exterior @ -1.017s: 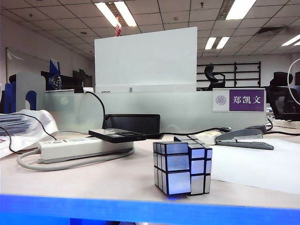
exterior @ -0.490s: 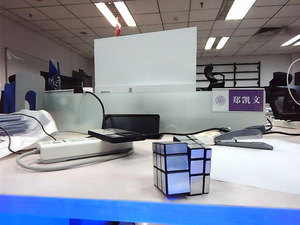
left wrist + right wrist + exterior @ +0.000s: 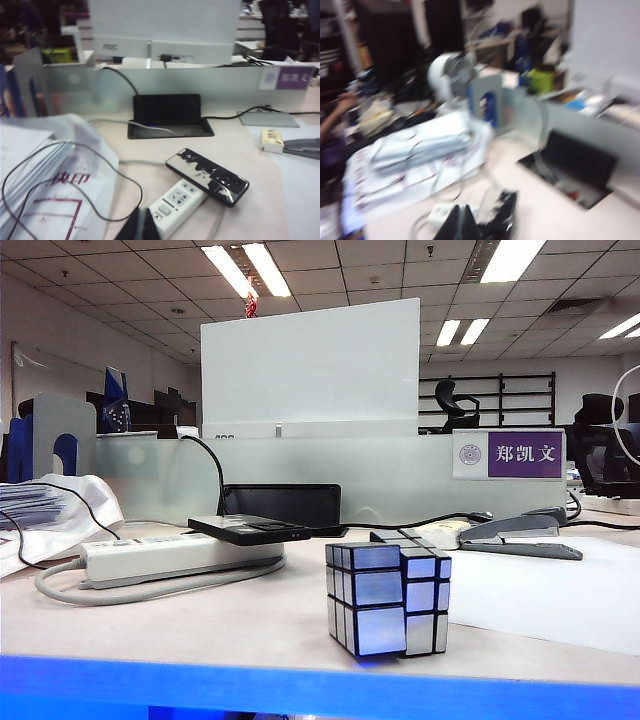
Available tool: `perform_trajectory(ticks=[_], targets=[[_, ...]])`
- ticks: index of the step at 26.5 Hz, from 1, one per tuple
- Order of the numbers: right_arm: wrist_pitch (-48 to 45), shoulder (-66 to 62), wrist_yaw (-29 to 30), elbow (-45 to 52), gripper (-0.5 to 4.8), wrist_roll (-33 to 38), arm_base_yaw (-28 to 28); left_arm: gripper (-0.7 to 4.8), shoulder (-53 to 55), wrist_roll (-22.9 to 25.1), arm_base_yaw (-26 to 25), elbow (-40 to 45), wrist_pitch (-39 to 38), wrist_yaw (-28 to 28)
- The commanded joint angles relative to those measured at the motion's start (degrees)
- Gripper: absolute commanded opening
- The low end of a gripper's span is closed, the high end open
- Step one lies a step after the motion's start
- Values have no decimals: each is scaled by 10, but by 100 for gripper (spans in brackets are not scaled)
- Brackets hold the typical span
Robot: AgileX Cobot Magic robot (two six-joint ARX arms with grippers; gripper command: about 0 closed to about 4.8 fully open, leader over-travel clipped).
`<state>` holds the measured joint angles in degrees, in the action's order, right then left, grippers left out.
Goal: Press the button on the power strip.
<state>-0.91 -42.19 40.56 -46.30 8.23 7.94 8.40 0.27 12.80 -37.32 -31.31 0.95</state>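
The off-white power strip (image 3: 170, 555) lies at the table's left with its thick grey cable (image 3: 120, 590) looping in front. In the left wrist view the power strip (image 3: 180, 197) shows its grey button (image 3: 165, 210) near the close end. My left gripper (image 3: 142, 216) hovers high above the table, fingers together with nothing between them. The right wrist view is blurred. There my right gripper (image 3: 460, 216) looks shut high above the table, well away from the power strip (image 3: 440, 214). Neither gripper shows in the exterior view.
A flat black device (image 3: 250, 530) rests across the strip's far end. A mirror cube (image 3: 388, 600) stands at the front centre and a grey stapler (image 3: 520, 535) at the right. Papers and a thin black wire (image 3: 75, 175) lie left of the strip.
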Motion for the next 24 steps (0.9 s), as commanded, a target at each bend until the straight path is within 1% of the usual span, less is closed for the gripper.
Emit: perform_trajectory(ticks=[1,3,6,9,13,18,20,24], targets=[[-10,43,-23,21,0,4,0,-5,0,-9,0,7,-17,-29],[-10,74,-43,39,0,8,0,-5,0,-14,0,13,-28,-48],[-8,122,-71,69,0,15,0,-5,-3,-39,0,17,-28,-46],[-11,174,-91,103,0,39,0,-5,-11,-69,0,17,-20,-45],[-10,241,-112,144,0,54,0,-5,-26,-68,0,23,3,0],[-10,327,-147,199,0,84,0,-5,-53,-68,0,55,58,76],[-9,360,-155,219,0,89,0,-5,-62,-67,0,68,68,92],[13,407,-174,242,0,98,0,-5,-77,-68,0,89,68,94]])
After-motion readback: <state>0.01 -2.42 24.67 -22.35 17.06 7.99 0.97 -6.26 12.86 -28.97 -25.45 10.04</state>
